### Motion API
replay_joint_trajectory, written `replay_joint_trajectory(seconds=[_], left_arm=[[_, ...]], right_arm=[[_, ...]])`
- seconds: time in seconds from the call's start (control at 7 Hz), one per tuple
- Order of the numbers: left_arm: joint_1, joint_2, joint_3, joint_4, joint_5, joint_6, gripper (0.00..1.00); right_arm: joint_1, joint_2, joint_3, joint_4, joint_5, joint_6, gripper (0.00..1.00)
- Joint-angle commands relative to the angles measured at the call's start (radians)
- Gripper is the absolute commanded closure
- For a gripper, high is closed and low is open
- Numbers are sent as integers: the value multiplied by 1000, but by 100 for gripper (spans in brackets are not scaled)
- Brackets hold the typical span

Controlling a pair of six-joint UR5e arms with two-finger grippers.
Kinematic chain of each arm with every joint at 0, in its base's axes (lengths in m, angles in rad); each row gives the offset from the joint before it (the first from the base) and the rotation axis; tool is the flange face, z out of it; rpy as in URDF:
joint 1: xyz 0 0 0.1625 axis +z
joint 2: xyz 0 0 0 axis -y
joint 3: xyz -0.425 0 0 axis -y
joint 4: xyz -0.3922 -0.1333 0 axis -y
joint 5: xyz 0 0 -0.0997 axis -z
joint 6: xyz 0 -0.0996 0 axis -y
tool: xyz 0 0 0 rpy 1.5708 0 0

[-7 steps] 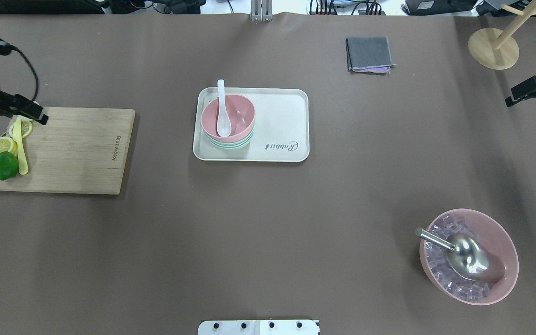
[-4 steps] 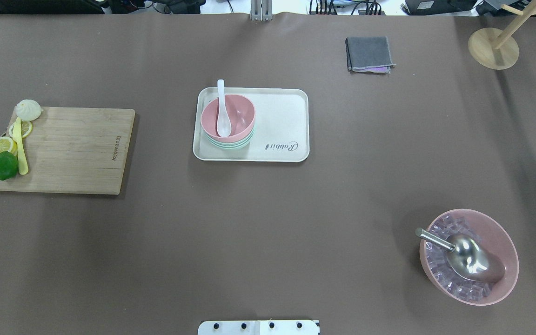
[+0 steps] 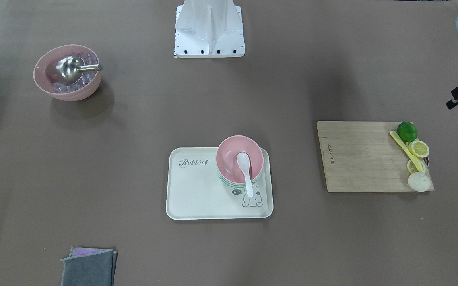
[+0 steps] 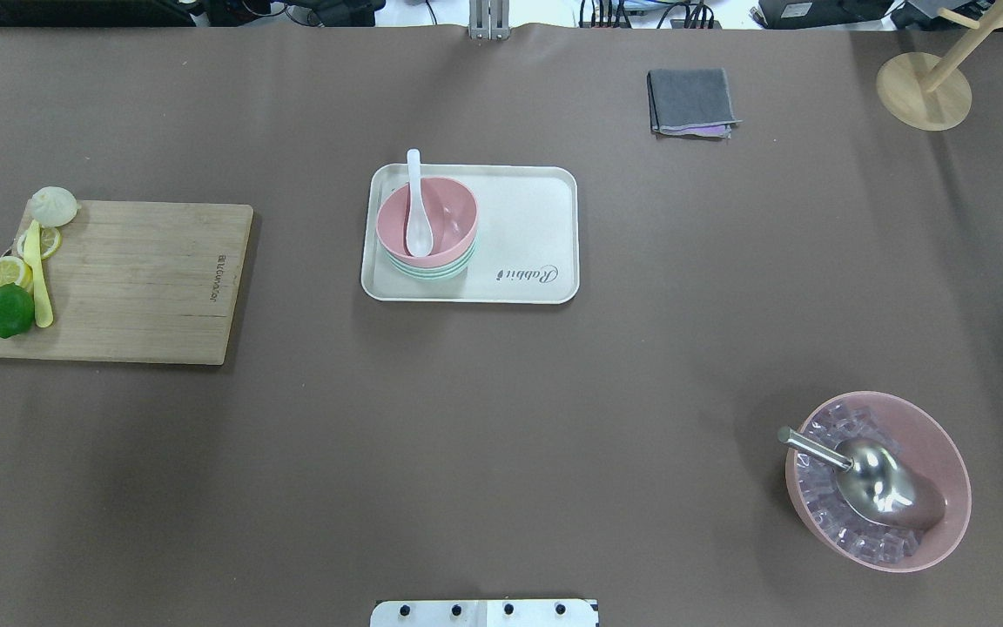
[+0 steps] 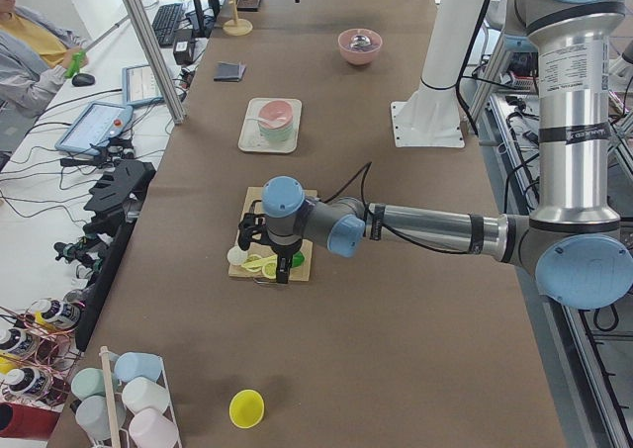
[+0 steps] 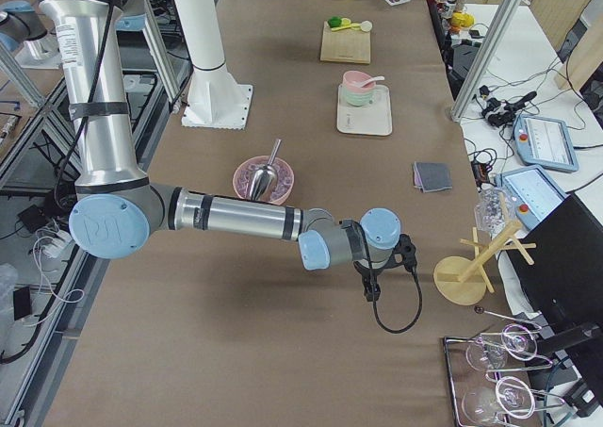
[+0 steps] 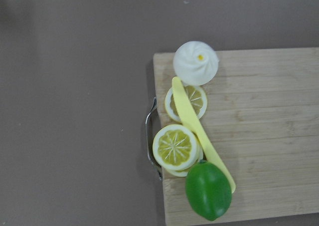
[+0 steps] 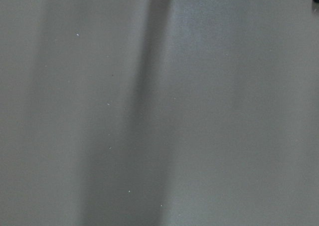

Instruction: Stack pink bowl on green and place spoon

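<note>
Left end effector (image 5: 279, 273); empty

Overhead: steeply down from behind the robot, tray (image 4: 519, 218) just above centre; front view: back across the table (image 3: 133, 119) (same tray, flipped, lower centre); side views: lengthwise from each end, far off; left wrist: close over the cutting board (image 7: 259, 136), its left edge; right wrist: only bare table.

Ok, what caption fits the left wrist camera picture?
A green lime, lemon slices, a yellow plastic knife and a white bun on a wooden cutting board.
</note>
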State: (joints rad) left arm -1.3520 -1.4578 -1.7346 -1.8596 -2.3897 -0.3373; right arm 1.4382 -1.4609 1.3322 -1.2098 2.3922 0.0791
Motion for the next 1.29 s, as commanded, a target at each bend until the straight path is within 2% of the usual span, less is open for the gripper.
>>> replay_joint_trajectory(seconds=[0.0, 1.14], left_arm=[[1, 7, 17, -4, -2, -11, 2], [-9, -6, 44, -9, -2, 1, 2]], right_arm=[[1, -1, -1, 0, -2, -1, 0], [1, -3, 1, 0, -4, 4, 0]])
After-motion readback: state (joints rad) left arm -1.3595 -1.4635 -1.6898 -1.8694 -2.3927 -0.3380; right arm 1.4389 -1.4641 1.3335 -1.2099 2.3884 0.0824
